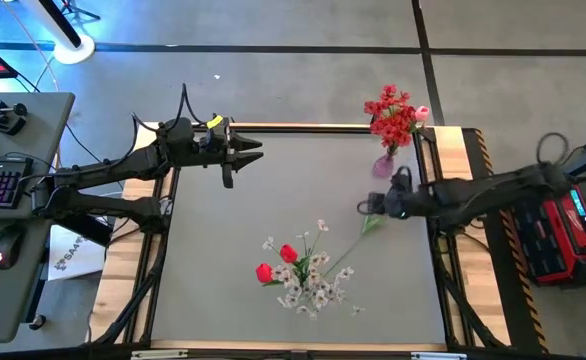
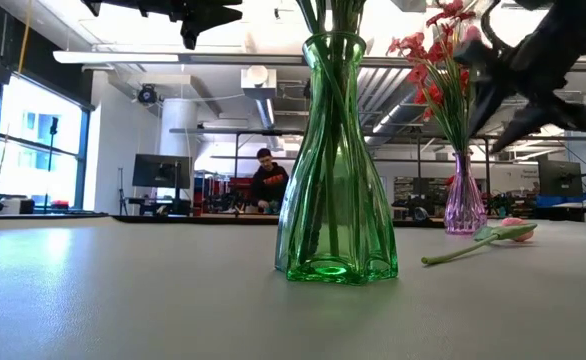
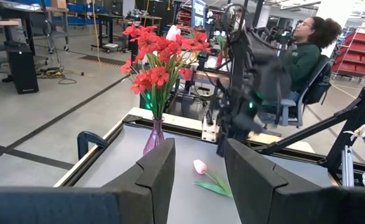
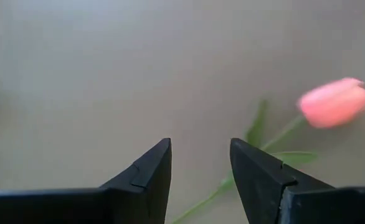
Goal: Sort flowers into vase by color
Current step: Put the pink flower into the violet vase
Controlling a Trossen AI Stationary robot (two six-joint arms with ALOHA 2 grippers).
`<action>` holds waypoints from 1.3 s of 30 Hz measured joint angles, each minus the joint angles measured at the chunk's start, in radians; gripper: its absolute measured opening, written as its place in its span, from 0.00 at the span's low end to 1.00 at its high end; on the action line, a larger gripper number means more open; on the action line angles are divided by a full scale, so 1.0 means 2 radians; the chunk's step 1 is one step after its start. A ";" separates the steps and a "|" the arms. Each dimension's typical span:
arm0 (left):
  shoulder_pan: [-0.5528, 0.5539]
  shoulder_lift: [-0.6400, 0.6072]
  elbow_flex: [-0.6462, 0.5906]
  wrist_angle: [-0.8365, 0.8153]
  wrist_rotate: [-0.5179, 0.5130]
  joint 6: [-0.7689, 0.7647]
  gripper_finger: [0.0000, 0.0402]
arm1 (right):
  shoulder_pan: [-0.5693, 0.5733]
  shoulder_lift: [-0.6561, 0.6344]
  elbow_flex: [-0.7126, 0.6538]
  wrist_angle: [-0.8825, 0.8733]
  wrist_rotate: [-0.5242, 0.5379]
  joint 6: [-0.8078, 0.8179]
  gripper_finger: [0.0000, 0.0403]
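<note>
Pink tulip [image 4: 334, 102] flat on table [image 1: 273, 190], untouched.
Right gripper [image 4: 200, 163] above it, fingers moderately parted, empty; left gripper [image 3: 199, 165] likewise.

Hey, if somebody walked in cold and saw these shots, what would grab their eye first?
Probably the red flowers bunched in the pink vase at the table's far right corner. Next, the green vase looming in the low view, holding the red tulips and white sprays near the front edge. Then the pink tulip lying flat on the table, with the right tool open just above its stem.
</note>
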 joint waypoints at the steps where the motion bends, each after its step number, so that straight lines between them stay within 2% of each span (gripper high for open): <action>1: 0.000 0.000 0.000 0.000 0.000 0.000 0.32 | 0.012 0.017 0.000 -0.009 0.014 0.030 0.36; 3: 0.000 0.000 0.000 0.000 0.000 0.000 0.32 | 0.029 0.051 0.000 -0.023 0.022 0.096 0.34; 5: 0.000 0.000 0.000 0.000 0.000 0.000 0.32 | 0.040 0.082 0.000 -0.021 0.002 0.151 0.31; 8: 0.000 0.000 0.000 0.000 0.000 0.000 0.32 | 0.054 0.122 0.000 0.016 -0.049 0.186 0.29; 11: 0.000 0.000 0.000 0.000 0.000 0.000 0.32 | 0.066 0.154 0.000 0.056 -0.070 0.209 0.28; 17: 0.000 0.000 0.000 0.000 0.000 0.000 0.32 | 0.073 0.216 0.000 0.080 -0.065 0.266 0.28; 28: 0.000 0.000 0.000 0.000 0.000 0.000 0.32 | 0.074 0.293 0.002 0.129 -0.048 0.304 0.27; 31: 0.000 0.000 0.000 0.000 0.000 0.000 0.32 | 0.074 0.296 0.002 0.129 -0.043 0.308 0.22; 36: 0.000 0.000 0.000 0.000 0.000 0.000 0.32 | 0.073 0.292 0.001 0.127 -0.021 0.308 0.04; 39: 0.000 0.000 0.000 0.000 0.000 0.000 0.32 | 0.072 0.290 0.000 0.123 -0.002 0.309 0.02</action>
